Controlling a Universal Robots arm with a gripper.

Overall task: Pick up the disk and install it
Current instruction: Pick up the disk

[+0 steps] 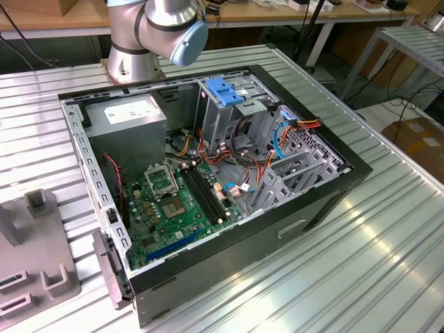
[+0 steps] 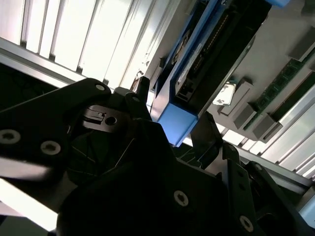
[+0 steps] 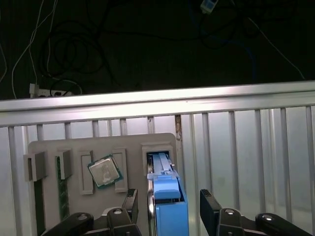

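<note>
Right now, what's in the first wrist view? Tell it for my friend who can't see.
The open gripper straddles the blue-railed disk, which stands on edge in a slot of a grey holder. A processor chip lies in the same holder, on a slatted metal table.

The tray is lying on the tabletop. The disk is standing in a slot of the tray, the jaws sitting apart on either side of it. A chip is lying in the tray near the disk, a memory stick beyond that. The computer case is sitting on the exterior view's right of the tray.
</note>
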